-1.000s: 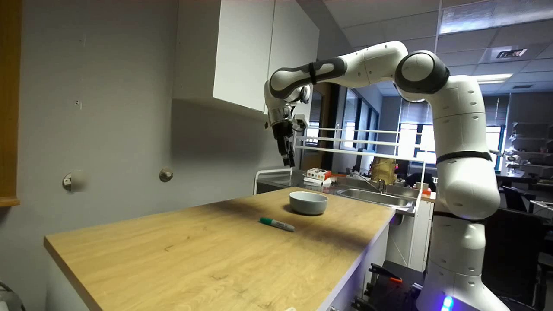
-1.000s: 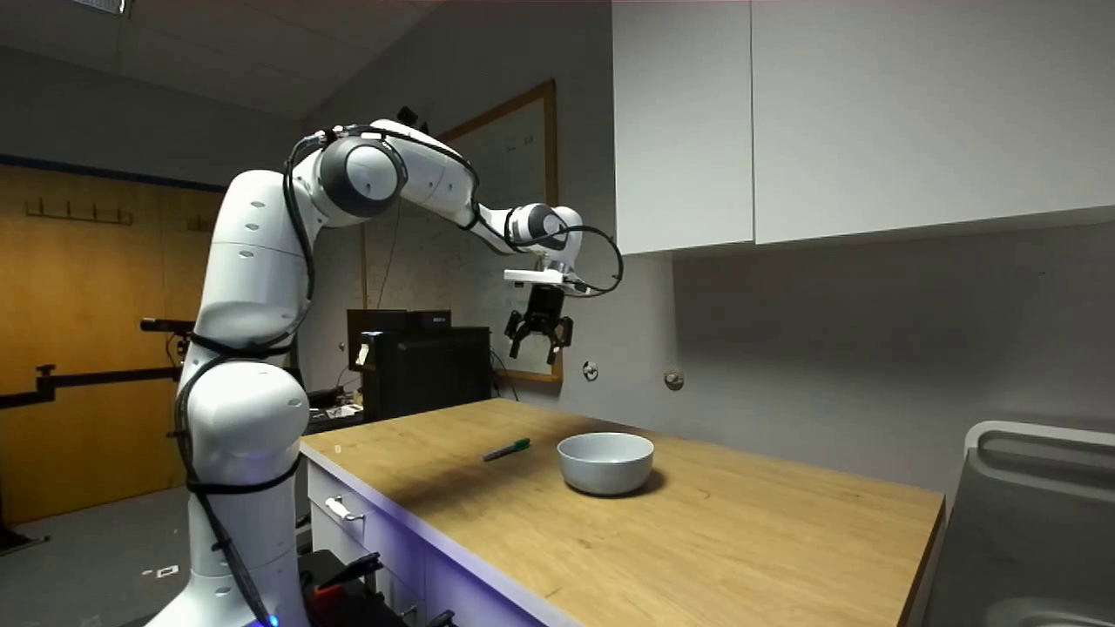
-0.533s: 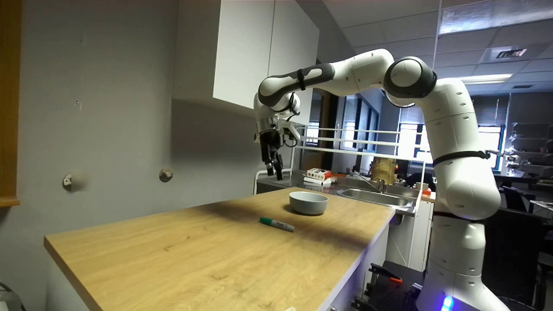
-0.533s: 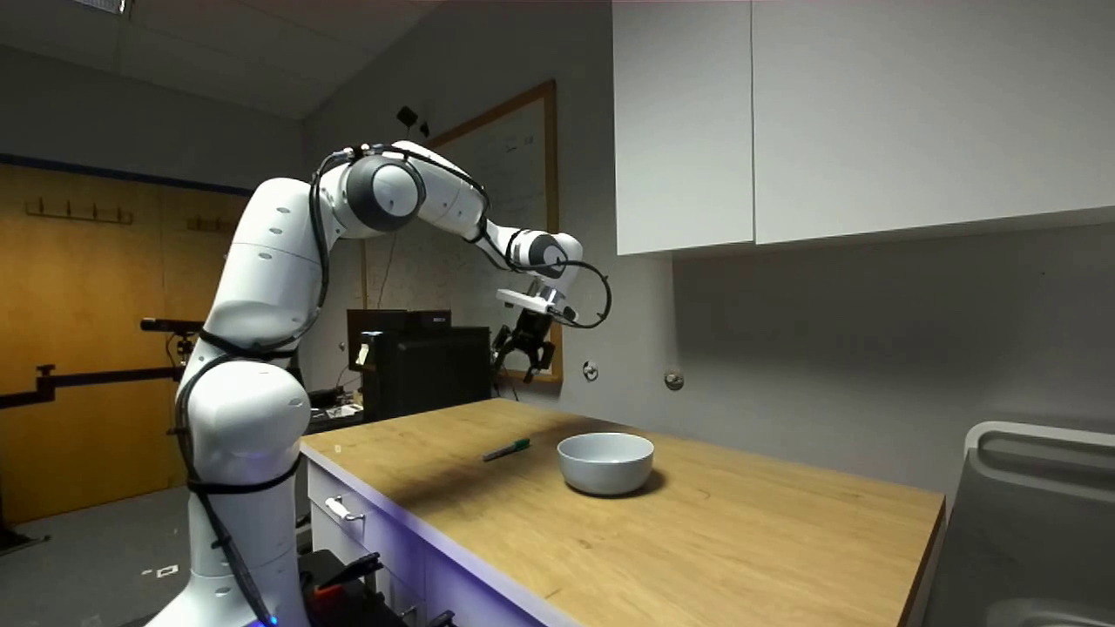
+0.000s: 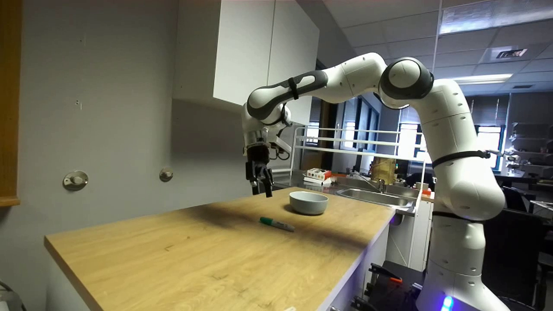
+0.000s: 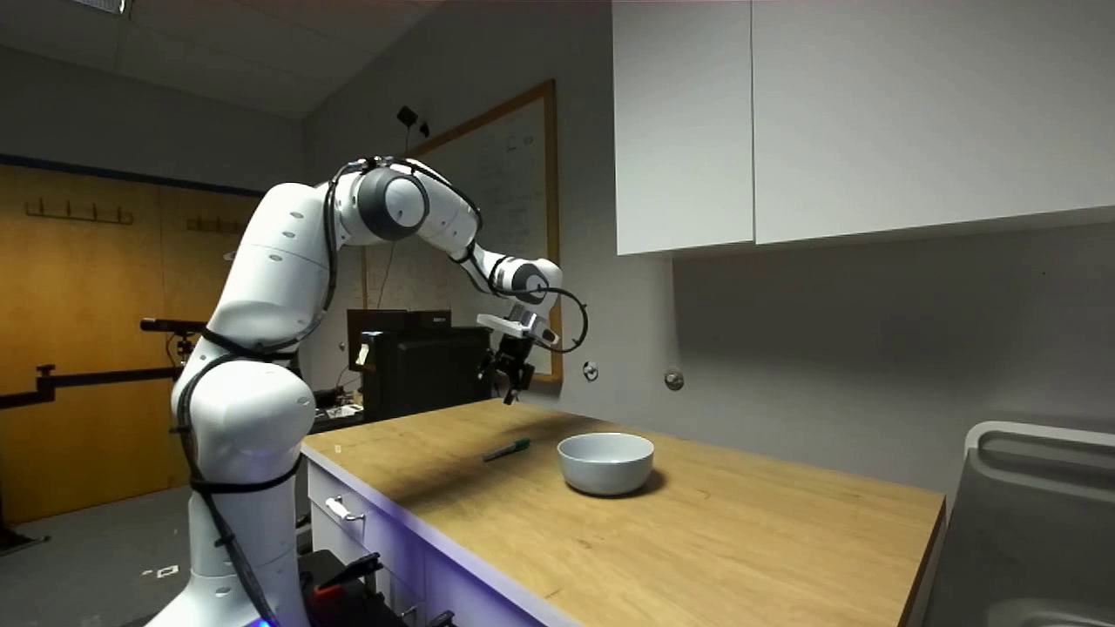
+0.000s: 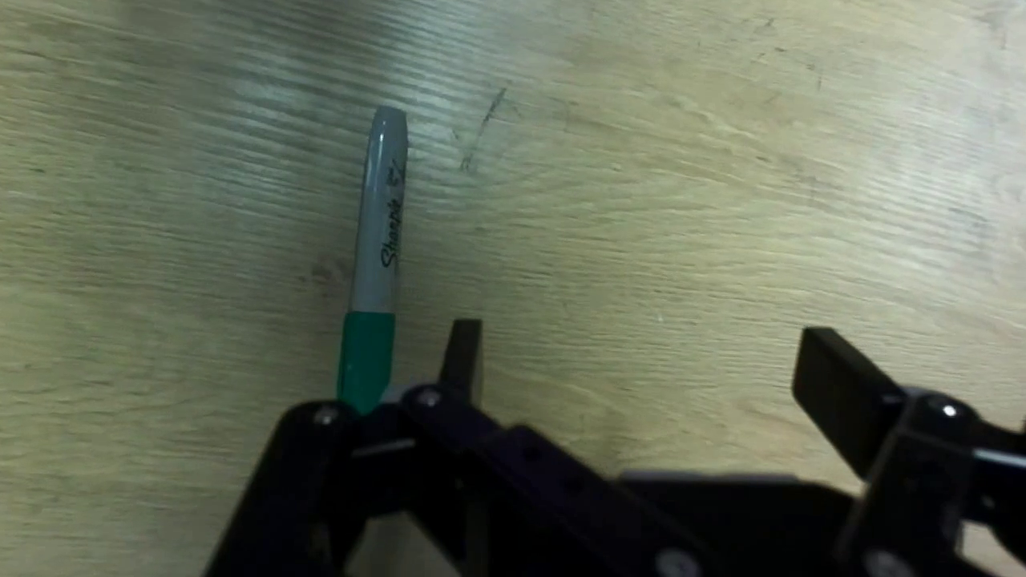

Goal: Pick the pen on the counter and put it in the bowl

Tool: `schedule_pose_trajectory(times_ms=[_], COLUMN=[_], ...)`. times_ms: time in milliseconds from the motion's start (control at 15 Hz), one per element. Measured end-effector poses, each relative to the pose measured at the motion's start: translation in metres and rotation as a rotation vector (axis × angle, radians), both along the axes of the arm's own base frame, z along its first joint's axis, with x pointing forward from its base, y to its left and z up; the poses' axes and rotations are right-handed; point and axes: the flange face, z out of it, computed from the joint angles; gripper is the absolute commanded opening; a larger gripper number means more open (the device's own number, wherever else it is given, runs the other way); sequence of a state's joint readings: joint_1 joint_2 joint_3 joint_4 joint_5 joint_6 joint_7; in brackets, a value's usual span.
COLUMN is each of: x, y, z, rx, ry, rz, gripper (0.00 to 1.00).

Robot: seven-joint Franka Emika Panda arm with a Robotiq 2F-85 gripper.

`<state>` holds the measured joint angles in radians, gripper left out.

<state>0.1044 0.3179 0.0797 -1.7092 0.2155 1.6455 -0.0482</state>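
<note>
The pen is a marker with a grey barrel and green cap. It lies flat on the wooden counter (image 5: 207, 255) in both exterior views, as pen (image 5: 277, 224) and pen (image 6: 506, 450). The round grey bowl (image 5: 308, 204) stands upright near it and also shows in an exterior view (image 6: 605, 470); it is out of the wrist view. My gripper (image 5: 262, 193) is open and empty, above the counter. In the wrist view my gripper (image 7: 640, 330) has its fingers wide apart, with the pen (image 7: 377, 232) left of the left finger. The cap's end is hidden behind the finger linkage.
White wall cabinets (image 5: 248, 52) hang above the counter's wall side. A metal sink (image 5: 376, 197) and small boxes (image 5: 319, 174) are beyond the counter's far end. A grey panel with a raised rim (image 6: 1037, 514) adjoins the counter. A drawer handle (image 6: 344, 510) sticks out below it.
My gripper has come down towards the counter and moved left in both exterior views, tilting and turning a little. The pen and the bowl have not moved.
</note>
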Motion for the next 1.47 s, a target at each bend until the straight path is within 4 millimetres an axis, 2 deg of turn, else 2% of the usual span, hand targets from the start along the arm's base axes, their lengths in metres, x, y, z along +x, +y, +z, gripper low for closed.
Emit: schedule_pose_trajectory(times_ms=[133, 533, 600, 667, 800, 933, 1000, 1067, 1133, 1267, 1467], x=[-0.004, -0.019, -0.021, -0.023, -0.027, -0.029, -0.029, -0.03, -0.03, -0.03, -0.031], y=[-0.004, -0.036, -0.039, -0.042, -0.047, -0.049, -0.05, -0.05, -0.051, -0.052, -0.056], z=[-0.016, -0.057, -0.061, -0.064, -0.067, -0.069, -0.07, -0.07, -0.071, -0.071, -0.073], rx=[-0.004, 0.002, 0.003, 0.003, 0.001, 0.0, -0.001, -0.001, -0.001, -0.005, -0.026], ry=[0.004, 0.026, 0.028, 0.032, 0.04, 0.045, 0.047, 0.048, 0.05, 0.051, 0.053], rz=[-0.03, -0.124, -0.134, -0.141, -0.15, -0.154, -0.155, -0.156, -0.156, -0.154, -0.149], gripper=[1.0, 1.0, 0.93, 0.73, 0.68, 0.53, 0.73, 0.86, 0.87, 0.98, 1.0])
